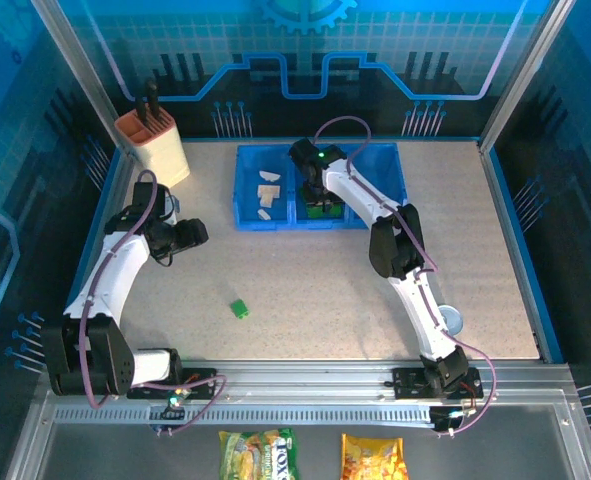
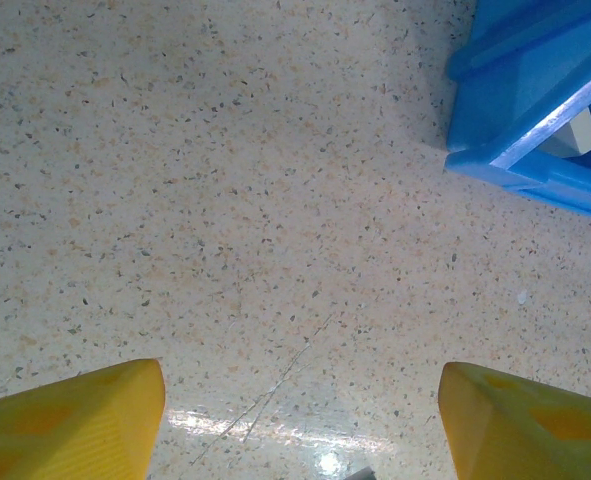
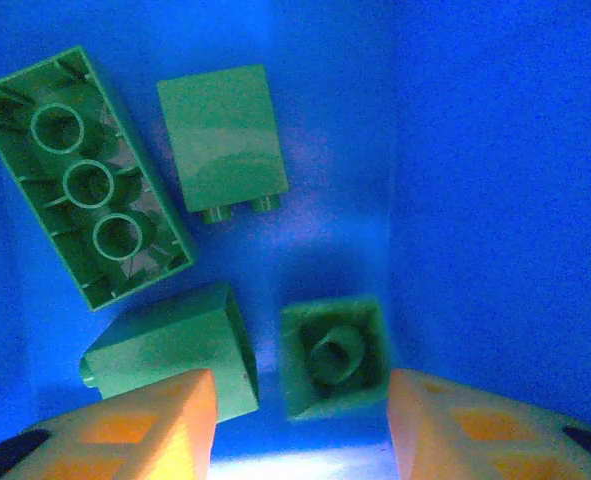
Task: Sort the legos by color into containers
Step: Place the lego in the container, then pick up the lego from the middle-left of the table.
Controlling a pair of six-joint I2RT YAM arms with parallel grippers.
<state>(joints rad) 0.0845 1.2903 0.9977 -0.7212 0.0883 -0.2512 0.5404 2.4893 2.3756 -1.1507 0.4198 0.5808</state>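
The containers (image 1: 265, 222) are a blue row of bins at the back of the table. Cream legos (image 1: 267, 192) lie in the left bin. My right gripper (image 1: 320, 205) hangs inside the middle bin, open. Between its fingers lies a small green brick (image 3: 333, 355), underside up and blurred, with a gap on its left side. Three more green legos lie there: a long one (image 3: 80, 175) and two short ones (image 3: 223, 135) (image 3: 170, 345). One green lego (image 1: 238, 308) sits alone on the table. My left gripper (image 1: 197, 233) (image 2: 300, 420) is open over bare tabletop.
A beige knife block (image 1: 153, 145) with an orange top stands at the back left. A round grey object (image 1: 450, 320) sits beside the right arm. The bin's corner (image 2: 535, 150), with a cream lego (image 2: 580, 130) inside, is ahead and to the right of the left gripper.
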